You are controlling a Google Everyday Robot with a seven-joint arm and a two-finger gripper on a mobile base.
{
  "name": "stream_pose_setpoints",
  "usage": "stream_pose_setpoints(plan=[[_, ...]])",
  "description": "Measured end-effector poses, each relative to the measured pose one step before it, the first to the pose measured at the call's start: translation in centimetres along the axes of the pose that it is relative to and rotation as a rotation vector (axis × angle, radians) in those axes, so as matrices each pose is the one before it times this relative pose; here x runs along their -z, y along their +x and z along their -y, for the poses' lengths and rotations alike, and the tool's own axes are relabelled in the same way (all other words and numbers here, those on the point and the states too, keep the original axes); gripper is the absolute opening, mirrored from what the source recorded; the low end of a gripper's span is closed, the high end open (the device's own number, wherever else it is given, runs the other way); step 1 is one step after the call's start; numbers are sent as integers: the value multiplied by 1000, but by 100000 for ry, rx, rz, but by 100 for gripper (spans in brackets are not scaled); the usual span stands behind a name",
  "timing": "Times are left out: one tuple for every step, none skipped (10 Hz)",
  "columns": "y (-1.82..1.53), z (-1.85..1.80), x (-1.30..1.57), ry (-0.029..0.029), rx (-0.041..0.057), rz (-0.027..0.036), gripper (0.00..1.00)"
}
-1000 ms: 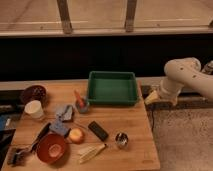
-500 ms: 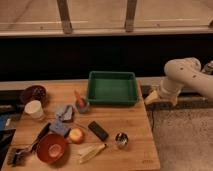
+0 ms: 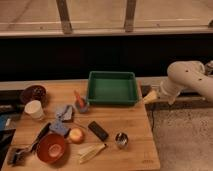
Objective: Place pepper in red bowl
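The pepper [image 3: 78,97], slim and red-orange, leans out of a small grey-blue cup [image 3: 82,105] near the middle of the wooden table [image 3: 135,125]. The red bowl [image 3: 51,148] sits at the table's front left corner and looks empty. My gripper [image 3: 150,96] hangs off the table's right side, just right of the green tray, far from both pepper and bowl. It is open and holds nothing. The white arm [image 3: 187,77] reaches in from the right edge.
A green tray [image 3: 112,87] stands at the back centre. At the left are a maroon bowl [image 3: 34,93] and a white cup [image 3: 34,109]. A yellow-orange ball [image 3: 76,135], pale-yellow pieces [image 3: 92,151], a black block [image 3: 98,130] and a metal cup [image 3: 121,139] lie near the front.
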Motion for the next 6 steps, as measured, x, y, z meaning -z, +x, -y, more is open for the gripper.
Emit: stream_pose_setpoints(plan=[[-597,-1351,377,-726,3213,2260,80],[-580,-1337,537,-1405,3352,2306,80],[-738,-1982,579,-1662,4772,2460,80],[-852,-2443,365,-1533,5940,1916,80],[-1020,-2533,170,-1515,6054,1628,80],[-925,-2179,265,-1565,5799,1679,80]])
